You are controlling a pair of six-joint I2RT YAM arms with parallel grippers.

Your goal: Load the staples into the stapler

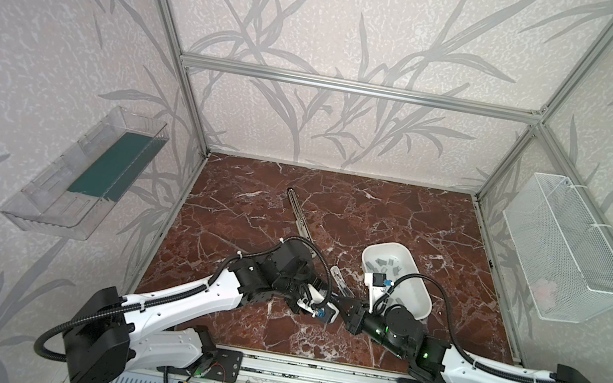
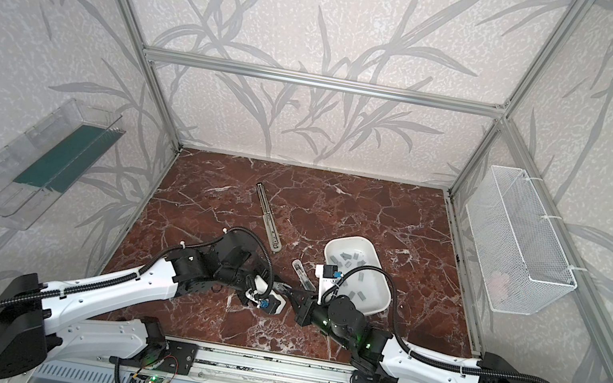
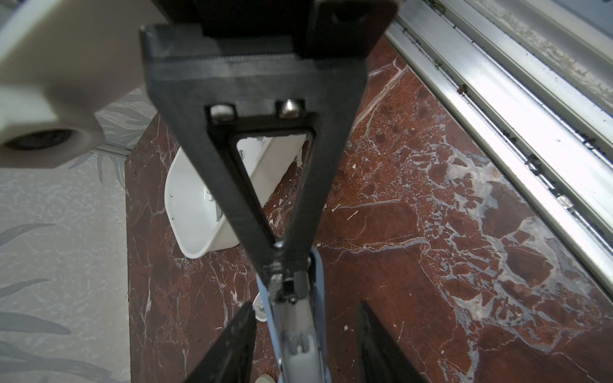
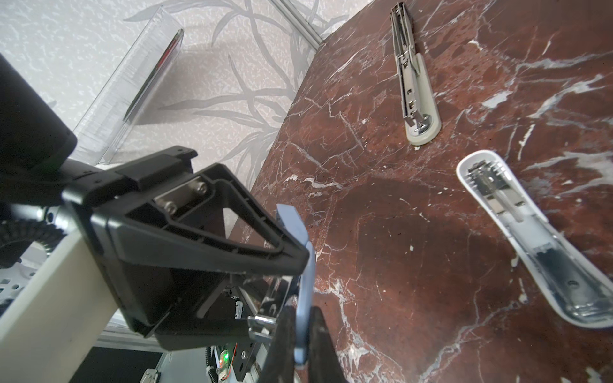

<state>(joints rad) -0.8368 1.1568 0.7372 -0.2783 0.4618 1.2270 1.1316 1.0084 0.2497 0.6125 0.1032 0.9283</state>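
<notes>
R gripper (image 4: 302, 313) is pinching blue stapler (image 4: 306, 275) nr desk's (image 1: 356, 209) front edge; L gripper (image 3: 305, 306) is straddling it, jaws apart; staples (image 2: 348, 256) are lying rightward, nearer R arm.

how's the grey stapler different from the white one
The grey stapler is long and thin, its metal rail stretched out past the base; the white stapler is shorter and broader, lying hollow side up. The grey one lies farther from the white tub; the white one is beside it. Both rest on the table.
</notes>
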